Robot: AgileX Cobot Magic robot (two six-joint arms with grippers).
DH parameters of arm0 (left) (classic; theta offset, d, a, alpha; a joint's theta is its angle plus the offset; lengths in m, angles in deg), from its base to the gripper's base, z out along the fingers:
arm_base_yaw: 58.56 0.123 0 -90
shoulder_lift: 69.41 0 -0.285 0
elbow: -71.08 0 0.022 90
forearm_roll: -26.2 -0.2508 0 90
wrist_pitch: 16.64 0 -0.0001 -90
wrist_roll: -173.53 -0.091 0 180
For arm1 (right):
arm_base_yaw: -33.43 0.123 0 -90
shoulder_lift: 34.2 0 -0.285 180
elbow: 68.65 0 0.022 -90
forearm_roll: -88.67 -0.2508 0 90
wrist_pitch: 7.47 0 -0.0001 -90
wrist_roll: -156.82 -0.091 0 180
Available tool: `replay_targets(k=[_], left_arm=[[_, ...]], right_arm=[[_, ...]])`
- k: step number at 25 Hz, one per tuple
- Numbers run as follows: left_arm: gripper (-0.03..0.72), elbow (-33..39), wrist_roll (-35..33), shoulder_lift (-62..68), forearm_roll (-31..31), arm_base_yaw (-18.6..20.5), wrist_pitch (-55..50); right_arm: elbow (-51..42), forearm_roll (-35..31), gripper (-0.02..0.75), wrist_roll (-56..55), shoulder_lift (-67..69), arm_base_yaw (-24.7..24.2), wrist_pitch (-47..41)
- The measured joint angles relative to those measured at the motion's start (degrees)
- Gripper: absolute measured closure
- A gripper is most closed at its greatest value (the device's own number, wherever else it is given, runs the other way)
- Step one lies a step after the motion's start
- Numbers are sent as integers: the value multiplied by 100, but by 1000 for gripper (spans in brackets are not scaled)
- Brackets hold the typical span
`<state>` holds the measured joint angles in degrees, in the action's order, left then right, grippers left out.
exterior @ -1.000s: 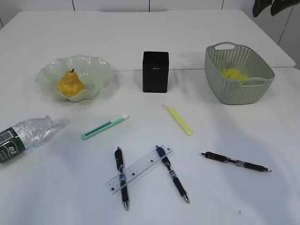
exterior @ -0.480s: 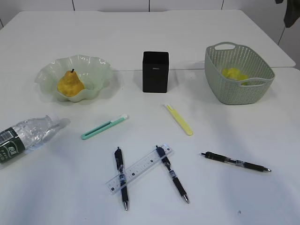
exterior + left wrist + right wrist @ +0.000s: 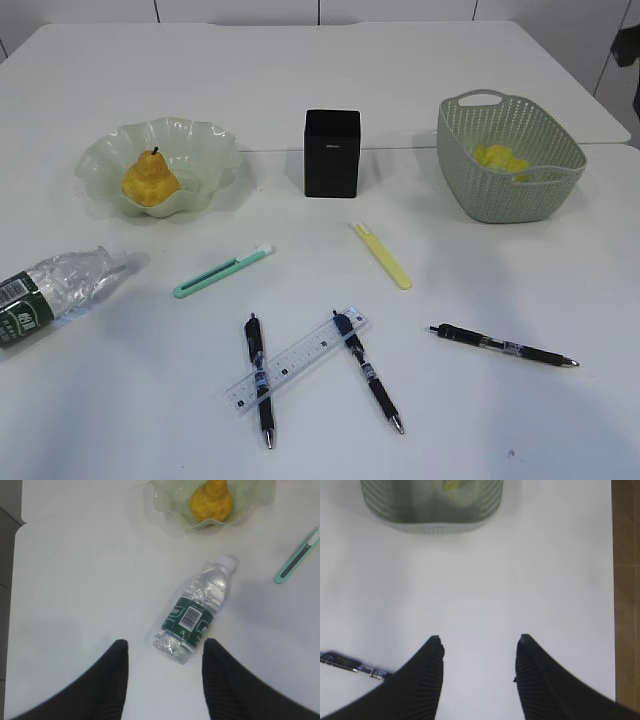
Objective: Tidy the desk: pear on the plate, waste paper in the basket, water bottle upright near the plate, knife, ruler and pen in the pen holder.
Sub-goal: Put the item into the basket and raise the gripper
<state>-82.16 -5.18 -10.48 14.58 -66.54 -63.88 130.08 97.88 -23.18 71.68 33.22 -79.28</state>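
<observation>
water bottle (image 3: 52,292) lying flat, cap toward plate (image 3: 215,140)

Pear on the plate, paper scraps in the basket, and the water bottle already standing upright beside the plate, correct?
Not quite. The water bottle lies on its side on the desk, as the left wrist view shows. The pear is on the plate, and paper scraps are in the basket.

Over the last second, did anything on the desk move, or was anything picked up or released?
Only a dark shape at the exterior view's top right edge withdrew, nearly out of frame. Nothing was gripped or released. The yellow pear in the wavy green glass plate, lying clear water bottle, pens and transparent ruler stayed put.
</observation>
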Motion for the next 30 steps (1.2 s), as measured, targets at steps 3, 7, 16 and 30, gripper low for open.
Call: replay_targets(k=[3, 7, 16, 30], left_arm=[[347, 0, 0, 0, 3, 0, 0], [347, 0, 0, 0, 13, 0, 0], [347, 0, 0, 0, 15, 0, -3], [347, 0, 0, 13, 192, 0, -147]], right_arm=[[-591, -12, 382, 0, -327, 0, 22], [-1470, -108, 382, 0, -794, 0, 215], [-3041, -313, 384, 0, -1528, 0, 1194], [-4230, -763, 384, 0, -1942, 0, 1563]])
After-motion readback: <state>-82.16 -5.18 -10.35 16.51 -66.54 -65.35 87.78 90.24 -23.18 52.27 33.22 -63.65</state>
